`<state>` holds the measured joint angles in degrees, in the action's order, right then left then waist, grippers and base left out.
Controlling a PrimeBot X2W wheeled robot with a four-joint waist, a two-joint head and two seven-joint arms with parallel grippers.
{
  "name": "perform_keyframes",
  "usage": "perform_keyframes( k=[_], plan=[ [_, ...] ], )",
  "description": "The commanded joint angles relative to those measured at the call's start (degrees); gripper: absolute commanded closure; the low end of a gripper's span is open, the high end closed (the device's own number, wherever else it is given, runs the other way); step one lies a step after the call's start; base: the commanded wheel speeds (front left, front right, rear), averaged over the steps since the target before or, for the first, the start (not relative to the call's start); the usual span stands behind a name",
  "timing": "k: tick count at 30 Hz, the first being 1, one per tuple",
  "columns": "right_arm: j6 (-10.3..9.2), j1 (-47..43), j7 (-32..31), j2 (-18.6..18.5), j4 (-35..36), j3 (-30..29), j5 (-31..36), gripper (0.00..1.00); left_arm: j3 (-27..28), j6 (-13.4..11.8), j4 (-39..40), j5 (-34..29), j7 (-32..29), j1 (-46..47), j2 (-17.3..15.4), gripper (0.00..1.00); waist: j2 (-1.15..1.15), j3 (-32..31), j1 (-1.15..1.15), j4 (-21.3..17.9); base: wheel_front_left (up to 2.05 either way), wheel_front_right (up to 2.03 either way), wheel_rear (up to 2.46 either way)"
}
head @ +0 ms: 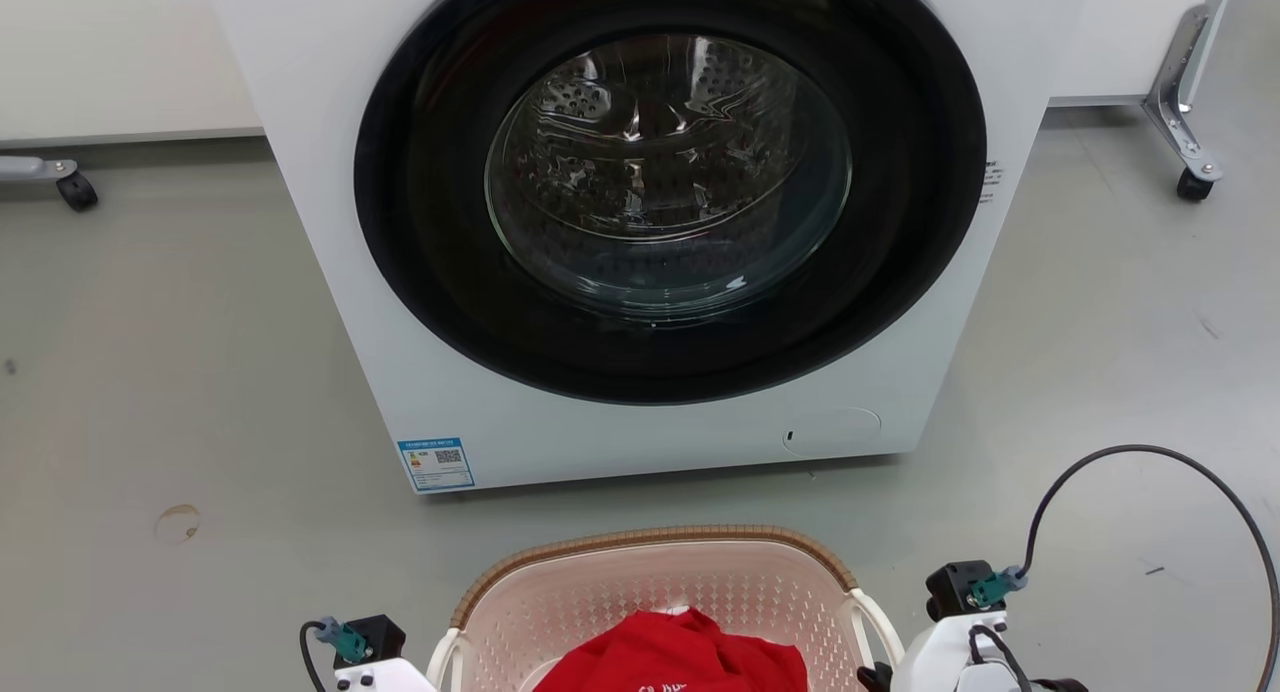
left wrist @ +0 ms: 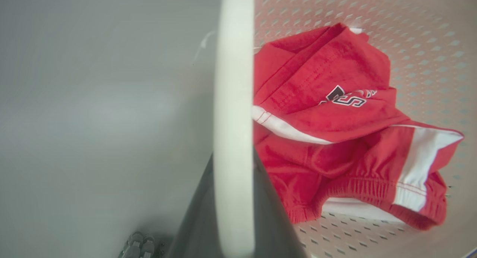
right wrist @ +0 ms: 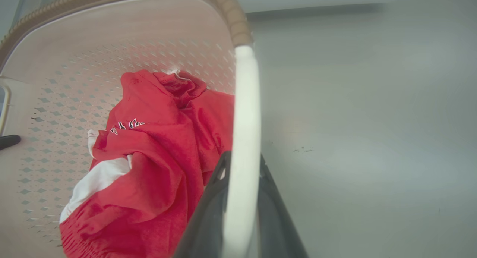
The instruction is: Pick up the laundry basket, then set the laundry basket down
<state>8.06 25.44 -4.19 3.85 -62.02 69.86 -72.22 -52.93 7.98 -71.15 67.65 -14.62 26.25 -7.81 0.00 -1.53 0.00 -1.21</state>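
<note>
Left gripper [left wrist: 234, 157]: both dark fingers straddle the white left handle [left wrist: 233, 82] of the laundry basket [head: 650, 540], one on each side and pressed close against it. Assessed as clamped on the handle. Right gripper [right wrist: 242, 157]: same condition, with its fingers closed around the white right handle [right wrist: 244, 101].

Position: the basket sits between the two grippers, carried at its two side handles. Its brown woven-look rim runs away from the right fingertips. Ahead of both grippers stands the washing machine [head: 650, 222], door shut, near the basket's far rim but apart from it. Grey floor [head: 150, 372] lies to the outer side of each gripper. Whether the basket's base is on the floor or clear of it cannot be told.

Contents: one red garment [left wrist: 328, 101] with white bands, crumpled on the perforated bottom, inboard of both grippers.

Handling, as judged:
- Load is light: a thin plastic shell and a single soft garment.
- The perforated walls will likely flex, and the handles are narrow, smooth bars that could turn or slip between the fingers.
- The side handles are the proper hold. Both must rise and lower evenly, or the basket will tip and the garment will slide.
- Not fragile, but it should be set down level.
</note>
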Motion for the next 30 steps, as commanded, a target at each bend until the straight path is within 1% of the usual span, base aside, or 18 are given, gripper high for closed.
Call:
perform_keyframes(
  k=[1, 6, 13, 20, 21, 26, 30],
  plan=[
    [-0.57, 2.32, 1.75, -6.73, -3.1, -0.33, -0.35, 1.0, 1.36, -2.02, -2.63, -0.26, 1.18, 2.58, -8.38, 1.0, 0.0, 0.49, 0.0, 0.07, 0.0, 0.0, 0.0],
    [-0.57, 2.78, 2.37, -6.73, -3.28, -0.23, -0.24, 1.0, 1.06, -2.24, -2.4, -0.69, 2.39, 3.29, -7.89, 1.0, 0.0, 2.36, 0.0, 0.39, 0.0, 0.0, 0.0],
    [-0.57, 5.79, 4.69, -6.73, -3.45, -0.23, 0.67, 1.0, 1.17, -2.73, -1.69, -1.23, 5.79, 6.07, -7.28, 1.0, 0.0, 7.3, 0.0, 0.4, 0.0, 0.0, 0.0],
    [-0.57, 8.62, 6.24, -6.73, -3.71, -0.14, 1.47, 1.0, 1.19, -2.99, -1.59, -1.59, 7.44, 9.07, -6.41, 1.0, 0.0, 12.86, 0.0, 0.04, 0.0, 0.0, 0.0],
    [-0.57, 8.62, 6.24, -6.73, -3.71, -0.14, 1.47, 1.0, 1.19, -2.99, -1.59, -1.59, 7.44, 9.07, -6.41, 1.0, 0.0, 12.86, 0.0, 0.04, 0.0, 0.0, 0.0],
    [-0.57, 10.55, 6.82, -6.73, -4.06, -0.08, 1.9, 1.0, 0.26, -3.38, -1.57, -2.76, 7.85, 11.81, -5.49, 1.0, 0.0, 17.87, 0.0, -0.22, 0.0, 0.0, 0.0],
    [-0.57, 12.56, 8.28, -6.73, -4.43, -0.17, 2.32, 1.0, -0.23, -3.71, -1.22, -3.78, 10.05, 14.78, -4.6, 1.0, 0.0, 22.62, 0.0, -0.21, 0.0, 0.0, 0.0]
  ],
)
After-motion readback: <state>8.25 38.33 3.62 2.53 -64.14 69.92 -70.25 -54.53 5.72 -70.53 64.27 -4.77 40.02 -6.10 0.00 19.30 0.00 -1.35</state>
